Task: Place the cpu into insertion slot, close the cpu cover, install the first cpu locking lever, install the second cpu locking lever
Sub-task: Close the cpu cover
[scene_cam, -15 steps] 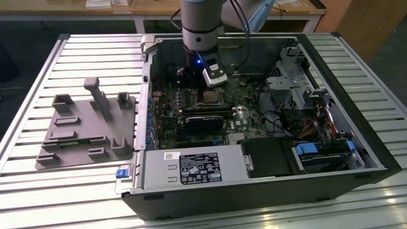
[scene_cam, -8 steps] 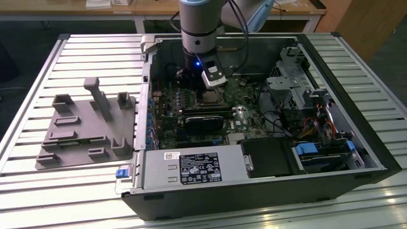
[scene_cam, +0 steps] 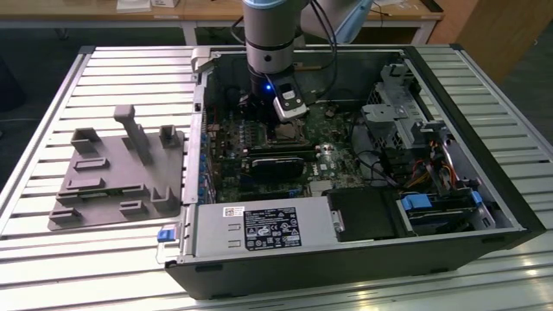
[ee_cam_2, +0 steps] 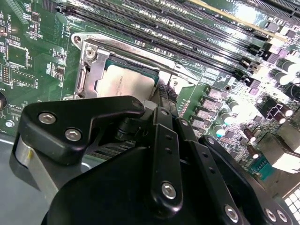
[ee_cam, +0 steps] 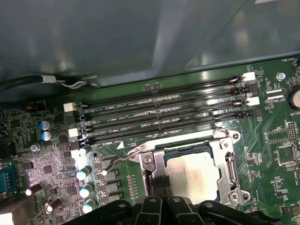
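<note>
The cpu (ee_cam: 193,174) lies in the insertion slot (ee_cam: 234,196) on the green board, its dull metal face (ee_cam_2: 124,82) showing through the window of the cpu cover (ee_cam: 220,143). The silvery cover (ee_cam_2: 89,70) lies flat over the chip. A thin wire locking lever (ee_cam: 117,161) with a hooked end juts out from the socket's corner; its rod (ee_cam_2: 140,55) runs along the side facing the memory slots. My gripper (ee_cam: 157,183) is shut, its dark fingertips down at the socket's edge beside the cover (ee_cam_2: 164,98). In the exterior view the gripper (scene_cam: 289,122) hangs just above the socket (scene_cam: 285,134).
Long black memory slots (ee_cam: 164,119) run beside the socket. Capacitors (ee_cam: 84,176) stand near the lever's hooked end. The open computer case (scene_cam: 346,259) holds a black graphics card (scene_cam: 276,165), cables and drive bays (scene_cam: 432,207). A grey fixture (scene_cam: 112,175) sits at the exterior view's left.
</note>
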Motion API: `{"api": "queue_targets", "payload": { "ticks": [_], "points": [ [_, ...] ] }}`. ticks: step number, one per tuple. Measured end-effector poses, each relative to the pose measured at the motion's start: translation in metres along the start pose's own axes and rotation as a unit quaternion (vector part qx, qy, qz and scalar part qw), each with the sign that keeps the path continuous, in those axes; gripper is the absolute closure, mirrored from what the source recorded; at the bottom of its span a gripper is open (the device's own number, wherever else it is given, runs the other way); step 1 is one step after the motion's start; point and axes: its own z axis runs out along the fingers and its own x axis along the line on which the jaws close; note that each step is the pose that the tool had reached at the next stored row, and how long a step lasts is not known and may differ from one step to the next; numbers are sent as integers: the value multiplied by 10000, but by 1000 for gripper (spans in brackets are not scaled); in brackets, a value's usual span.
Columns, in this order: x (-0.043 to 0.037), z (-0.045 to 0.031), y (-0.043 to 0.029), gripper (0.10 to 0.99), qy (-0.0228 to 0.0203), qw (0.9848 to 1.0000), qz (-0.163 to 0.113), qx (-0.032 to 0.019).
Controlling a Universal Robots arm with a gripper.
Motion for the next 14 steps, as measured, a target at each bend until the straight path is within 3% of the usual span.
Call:
{"api": "queue_targets", "payload": {
  "ticks": [6, 14],
  "points": [
    [-2, -22, 2, 984, -2, 10000, 0, -5],
    [-7, -159, 4, 984, -1, 10000, 0, 0]
  ]
}}
